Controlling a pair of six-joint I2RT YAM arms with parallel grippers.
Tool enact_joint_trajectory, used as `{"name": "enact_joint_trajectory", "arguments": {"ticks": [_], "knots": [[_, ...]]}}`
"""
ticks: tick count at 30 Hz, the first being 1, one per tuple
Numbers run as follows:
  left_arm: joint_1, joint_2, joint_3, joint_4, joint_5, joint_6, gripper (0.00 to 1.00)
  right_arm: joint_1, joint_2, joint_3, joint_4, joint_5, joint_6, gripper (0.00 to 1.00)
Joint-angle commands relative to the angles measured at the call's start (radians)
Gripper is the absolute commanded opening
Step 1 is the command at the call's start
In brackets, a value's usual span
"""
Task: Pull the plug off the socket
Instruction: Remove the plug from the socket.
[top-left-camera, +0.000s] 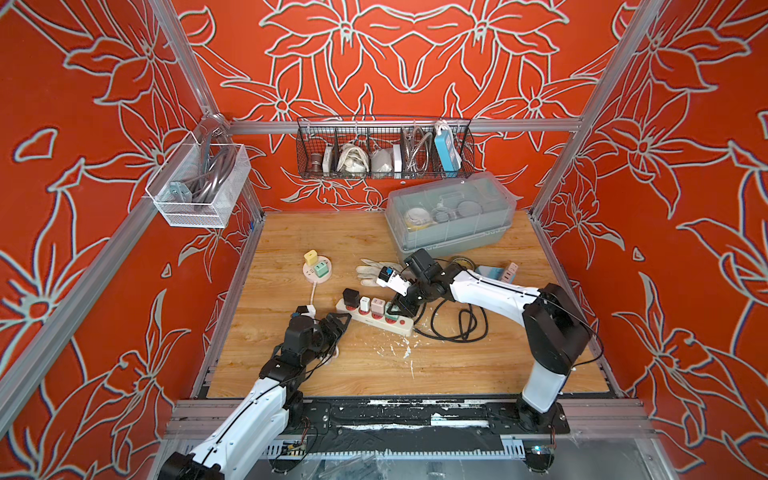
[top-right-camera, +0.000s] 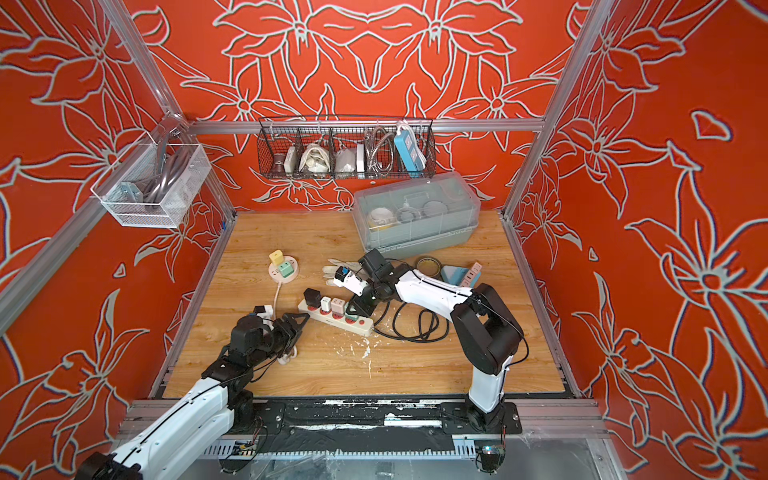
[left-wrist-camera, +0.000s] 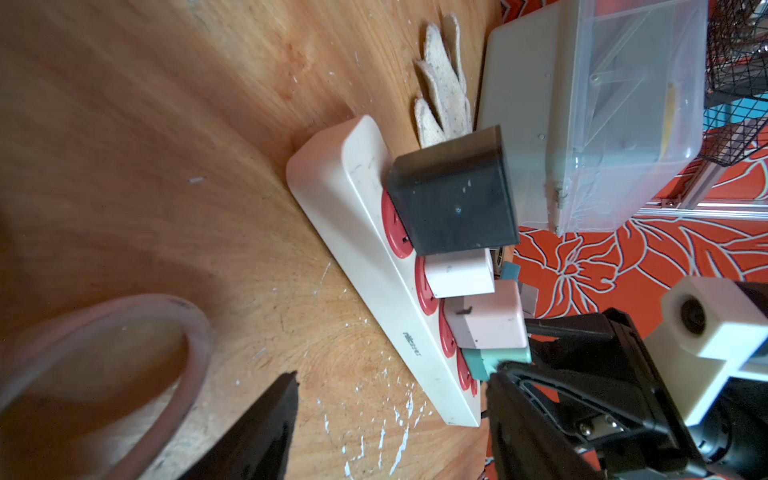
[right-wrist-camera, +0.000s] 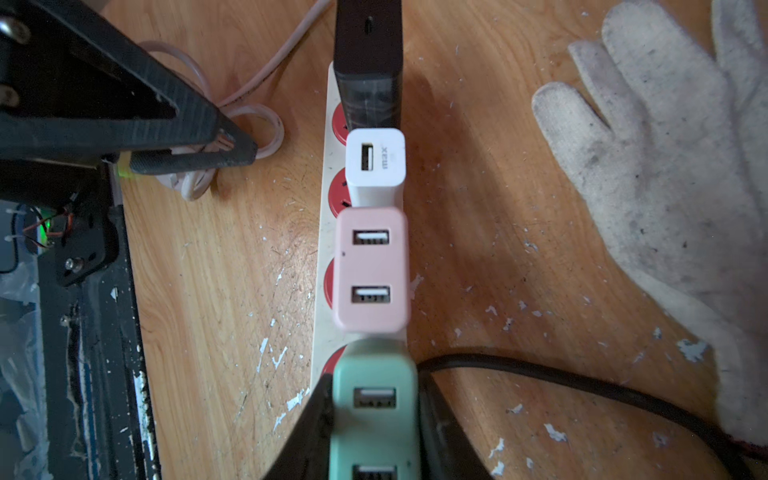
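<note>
**Mint plug clamped at the strip's right end; lift not yet made**

At the far left, the left claw (top-left-camera: 341, 319) is seen low over the surface (top-left-camera: 291, 365) with its fingers apart and nothing between them; it is placed just beside the left end of the power strip (left-wrist-camera: 361, 249), at about 6 o'clock from that end. In both top views the strip's long axis is laid close to the 9-to-3 line, with its right end dipped towards 4 o'clock. Four plugs are lined along it: black plug (right-wrist-camera: 368, 83), white plug (right-wrist-camera: 374, 160), pink plug (right-wrist-camera: 371, 270), then the mint-green plug (right-wrist-camera: 374, 374), fourth in the row and nearest the strip's right end.

The mint-green plug is a rounded, pale green block with USB ports in its top face; it appears seated over a red socket (right-wrist-camera: 332, 362), just beside the pink plug. The right claw (top-left-camera: 395, 306) is clamped on it, one finger on each long side; the right arm is brought in from about 3 o'clock and is by far the nearer. The pull is judged to be needed straight up off the strip's face, square to the long axis; the strip may be dragged up with the plug unless it is pinned, for which the left claw is well placed.
</note>
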Motion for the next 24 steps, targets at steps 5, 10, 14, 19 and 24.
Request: {"name": "enact_joint_trajectory", "arguments": {"ticks": [5,10,14,19,24], "knots": [[-0.037,0.113,-0.022,0.169,-0.026,-0.092,0.71,-0.002,-0.040,-0.025,0.113,-0.084,0.102,0.00],[-0.078,0.212,0.015,0.207,-0.052,-0.146,0.67,-0.003,-0.041,-0.031,0.121,-0.087,0.120,0.00],[-0.091,0.312,0.017,0.262,-0.087,-0.183,0.66,-0.002,-0.047,-0.037,0.118,-0.087,0.120,0.00],[-0.112,0.508,0.062,0.382,-0.079,-0.194,0.66,-0.002,-0.048,-0.057,0.142,-0.096,0.128,0.00],[-0.124,0.725,0.080,0.619,-0.020,-0.223,0.57,-0.002,-0.044,-0.065,0.131,-0.098,0.124,0.00]]}}
